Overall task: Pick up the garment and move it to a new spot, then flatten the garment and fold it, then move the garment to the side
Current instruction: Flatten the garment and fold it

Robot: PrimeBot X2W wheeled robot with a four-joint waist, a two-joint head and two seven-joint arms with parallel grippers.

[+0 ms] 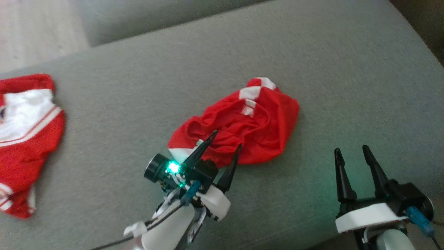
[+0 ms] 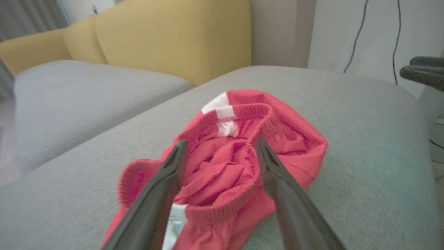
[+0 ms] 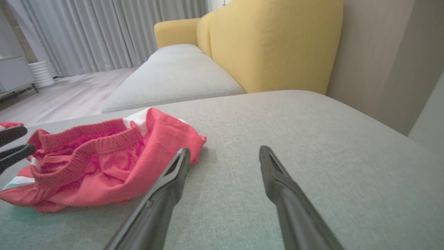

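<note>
The garment (image 1: 242, 121) is a crumpled pair of red shorts with white stripes and an elastic waistband, lying in a heap on the grey sofa cushion (image 1: 312, 55). My left gripper (image 1: 227, 139) is open, its two dark fingers over the near edge of the heap. In the left wrist view the left gripper (image 2: 222, 147) straddles the bunched waistband of the garment (image 2: 295, 139), with nothing pinched. My right gripper (image 1: 350, 150) stands open to the right of the shorts, apart from them. In the right wrist view the right gripper (image 3: 223, 154) points over bare cushion, with the garment (image 3: 104, 156) to its left.
A second red and white garment (image 1: 27, 139) lies at the cushion's left edge. Yellow backrests (image 3: 277, 45) rise behind the grey seats. A gap and a lower seat (image 2: 86, 93) border the cushion at the far left. Cables (image 2: 357, 34) hang on the wall beyond.
</note>
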